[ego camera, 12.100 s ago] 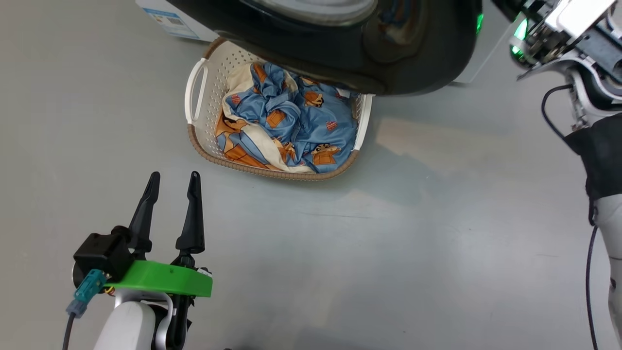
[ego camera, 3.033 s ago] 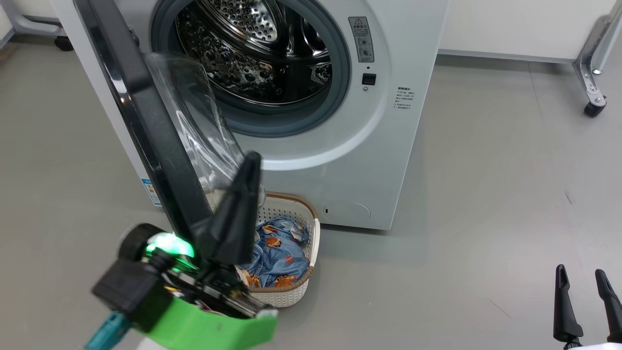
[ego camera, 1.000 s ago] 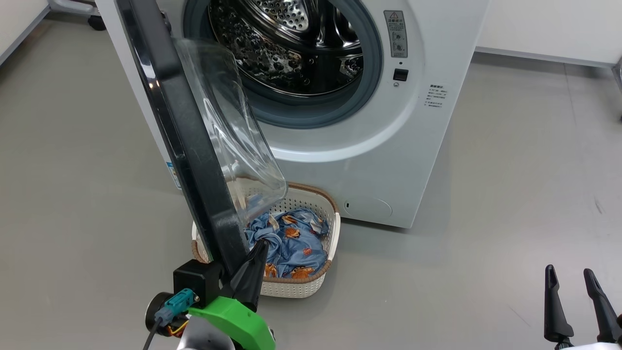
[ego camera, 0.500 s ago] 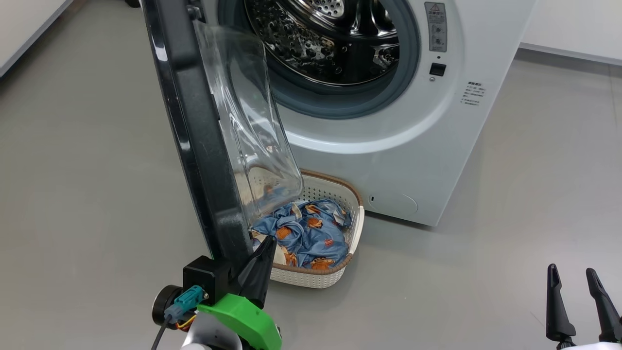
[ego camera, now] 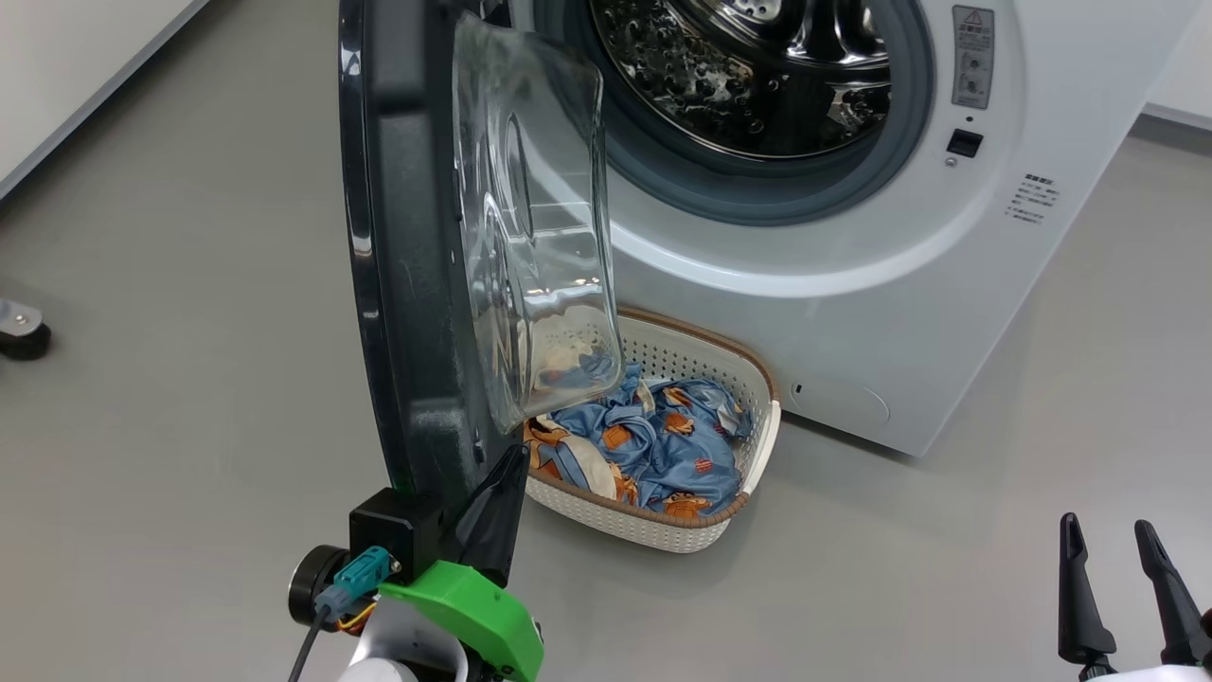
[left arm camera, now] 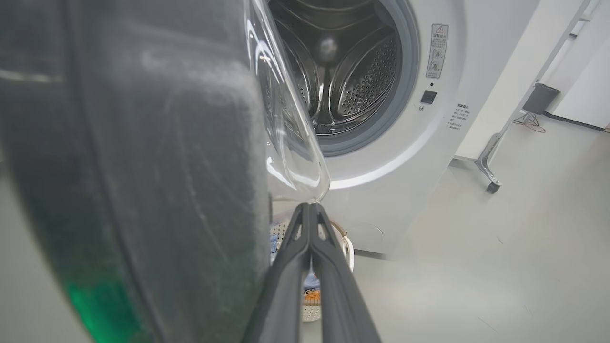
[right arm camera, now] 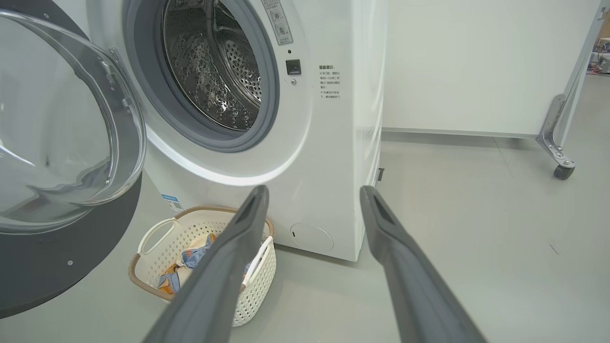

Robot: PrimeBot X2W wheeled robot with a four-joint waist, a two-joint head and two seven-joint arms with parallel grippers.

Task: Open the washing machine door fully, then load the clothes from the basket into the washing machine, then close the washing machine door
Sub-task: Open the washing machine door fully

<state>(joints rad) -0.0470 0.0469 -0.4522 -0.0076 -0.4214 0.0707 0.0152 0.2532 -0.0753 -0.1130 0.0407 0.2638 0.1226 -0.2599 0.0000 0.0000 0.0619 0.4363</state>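
Note:
The washing machine [ego camera: 852,284] stands open, its steel drum [ego camera: 757,66] bare. The washing machine door [ego camera: 398,284] hangs edge-on, glass bowl [ego camera: 540,237] facing the machine. My left gripper [ego camera: 511,464] is shut, holding nothing, its tip against the inner face of the door's lower black rim; the left wrist view shows the left gripper [left arm camera: 310,207] beside the rim [left arm camera: 143,166]. Below the door sits the basket [ego camera: 696,355] with the clothes [ego camera: 653,445] inside. My right gripper [ego camera: 1108,540] stands open at the lower right, well clear. In its wrist view the right gripper [right arm camera: 313,190] faces the machine [right arm camera: 333,143] and basket [right arm camera: 152,281].
Grey floor lies on all sides. A metal frame leg on a caster [right arm camera: 557,143] stands right of the machine by a white wall panel [right arm camera: 476,66]. Another caster wheel [ego camera: 19,332] sits at the far left, near a pale wall base [ego camera: 76,76].
The head camera has turned, shifting the whole picture rightward. The door now looks less edge-on, with my left gripper now shut at its lower rim. The right gripper has opened and moved.

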